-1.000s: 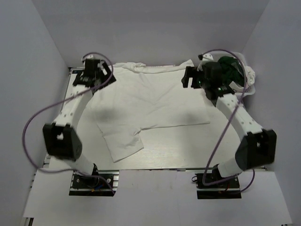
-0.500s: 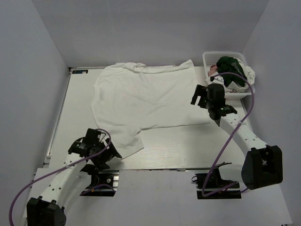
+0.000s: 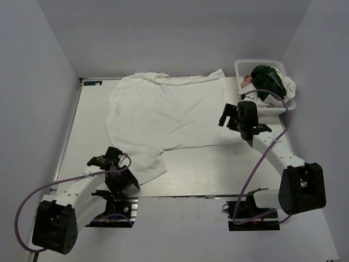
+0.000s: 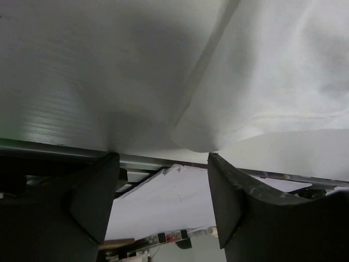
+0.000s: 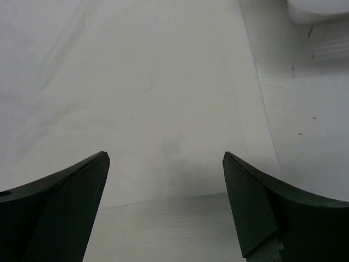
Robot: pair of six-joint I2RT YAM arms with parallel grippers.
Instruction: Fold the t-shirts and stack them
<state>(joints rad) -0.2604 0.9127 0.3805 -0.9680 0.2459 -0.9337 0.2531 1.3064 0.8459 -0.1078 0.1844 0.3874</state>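
A plain white t-shirt (image 3: pixel 163 114) lies spread flat on the table, collar at the left end, one sleeve reaching toward the near edge. My left gripper (image 3: pixel 125 181) is open and empty at the near table edge, beside that sleeve's lower corner (image 4: pixel 196 143). In the left wrist view the gripper (image 4: pixel 163 202) straddles the table's edge rail. My right gripper (image 3: pixel 229 115) is open and empty, low over the shirt's right side. In the right wrist view the gripper (image 5: pixel 166 207) sits at the shirt's (image 5: pixel 136 82) hem. A dark green shirt (image 3: pixel 267 79), a pink one (image 3: pixel 246 82) and a white one (image 3: pixel 290 87) lie in the basket.
A white lattice basket (image 3: pixel 241 66) stands at the far right corner; its corner shows in the right wrist view (image 5: pixel 316 11). Grey walls enclose the table on three sides. The metal edge rail (image 4: pixel 54 147) runs along the near side.
The left arm swung from the far left corner to the near edge by the sleeve. The right arm came away from the basket to the shirt's right side.
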